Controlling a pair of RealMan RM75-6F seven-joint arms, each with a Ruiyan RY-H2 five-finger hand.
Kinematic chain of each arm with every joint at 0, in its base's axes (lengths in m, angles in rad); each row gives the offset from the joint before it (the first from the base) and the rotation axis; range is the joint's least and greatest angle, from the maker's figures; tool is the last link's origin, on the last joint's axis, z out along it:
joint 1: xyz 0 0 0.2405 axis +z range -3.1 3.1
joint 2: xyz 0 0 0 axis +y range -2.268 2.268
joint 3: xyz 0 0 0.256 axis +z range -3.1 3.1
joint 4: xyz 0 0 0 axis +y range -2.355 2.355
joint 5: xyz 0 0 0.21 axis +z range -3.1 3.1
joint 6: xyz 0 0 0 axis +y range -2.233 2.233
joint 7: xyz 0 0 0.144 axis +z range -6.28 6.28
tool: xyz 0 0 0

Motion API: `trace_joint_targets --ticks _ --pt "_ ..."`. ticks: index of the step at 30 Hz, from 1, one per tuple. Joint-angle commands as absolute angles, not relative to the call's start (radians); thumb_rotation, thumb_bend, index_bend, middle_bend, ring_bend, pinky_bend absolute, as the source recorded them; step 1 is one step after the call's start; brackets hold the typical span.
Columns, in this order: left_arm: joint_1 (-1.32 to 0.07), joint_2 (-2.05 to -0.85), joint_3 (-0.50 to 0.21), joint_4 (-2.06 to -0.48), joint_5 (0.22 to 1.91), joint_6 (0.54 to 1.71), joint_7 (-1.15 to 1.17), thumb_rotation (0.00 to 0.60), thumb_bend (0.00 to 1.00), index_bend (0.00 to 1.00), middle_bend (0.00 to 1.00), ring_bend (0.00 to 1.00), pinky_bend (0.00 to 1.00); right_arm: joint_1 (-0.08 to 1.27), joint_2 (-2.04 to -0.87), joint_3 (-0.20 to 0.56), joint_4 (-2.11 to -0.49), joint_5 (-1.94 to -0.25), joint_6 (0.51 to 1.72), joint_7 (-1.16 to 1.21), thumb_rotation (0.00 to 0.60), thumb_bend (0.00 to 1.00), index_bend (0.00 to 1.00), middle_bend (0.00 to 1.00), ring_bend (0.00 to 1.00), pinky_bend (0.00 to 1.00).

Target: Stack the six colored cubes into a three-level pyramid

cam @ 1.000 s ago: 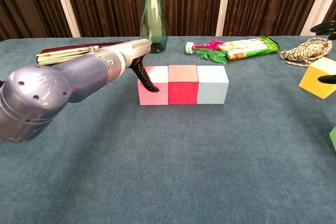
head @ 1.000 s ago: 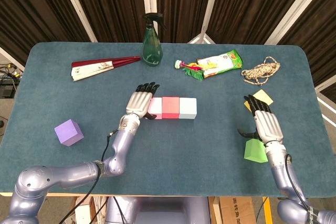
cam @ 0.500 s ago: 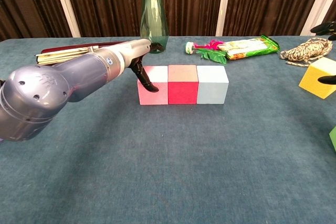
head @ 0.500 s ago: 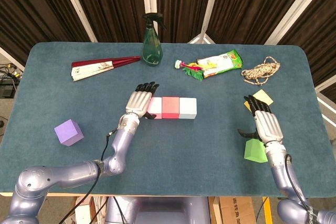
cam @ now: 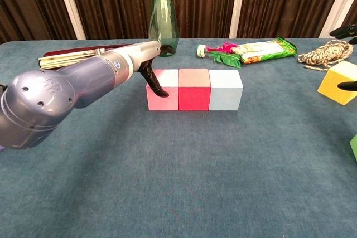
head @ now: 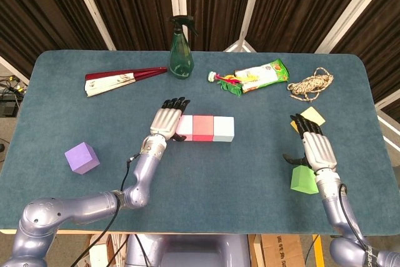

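Neither hand moved: left hand [head: 165,120] (fingers flat) beside pink cube [head: 184,127].

Cubes: pink [head: 184,125], red [head: 202,127], pale blue [head: 223,128], purple [head: 82,157], green [head: 304,179], yellow [head: 312,117].

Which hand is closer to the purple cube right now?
Left. The left hand rests beside the pink cube, with open table between it and the purple cube. The right hand is far across the table, by the green cube.

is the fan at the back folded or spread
Folded: the fan lies flat on the table as one narrow closed bundle.
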State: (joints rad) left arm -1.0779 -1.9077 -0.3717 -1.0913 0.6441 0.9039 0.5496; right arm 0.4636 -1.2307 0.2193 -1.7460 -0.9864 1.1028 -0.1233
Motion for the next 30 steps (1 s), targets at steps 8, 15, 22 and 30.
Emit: trace_joint_targets --ticks 8,15,22,30 --pt "-1.065 -1.894 -0.368 -1.117 0.642 0.904 0.548 0.6 0.24 0.0 0.0 0.0 0.0 0.464 -1.232 0.218 -1.745 -0.986 1.102 -0.125 0.6 0.26 0.0 0.0 0.0 0.0" --pt "-1.038 -1.843 -0.358 -1.209 0.653 0.941 0.557 0.6 0.24 0.0 0.0 0.0 0.0 0.463 -1.23 0.22 -1.748 -0.988 1.105 -0.123 0.6 0.26 0.0 0.0 0.0 0.0" --pt "-0.98 -1.731 -0.338 -1.358 0.632 1.003 0.59 0.6 0.24 0.0 0.0 0.0 0.0 0.462 -1.225 0.222 -1.753 -0.988 1.105 -0.118 0.6 0.26 0.0 0.0 0.0 0.0" --pt "-0.917 -1.618 -0.319 -1.485 0.627 1.056 0.581 0.6 0.21 0.0 0.0 0.0 0.0 0.461 -1.222 0.221 -1.762 -0.994 1.107 -0.118 0.6 0.26 0.0 0.0 0.0 0.0"
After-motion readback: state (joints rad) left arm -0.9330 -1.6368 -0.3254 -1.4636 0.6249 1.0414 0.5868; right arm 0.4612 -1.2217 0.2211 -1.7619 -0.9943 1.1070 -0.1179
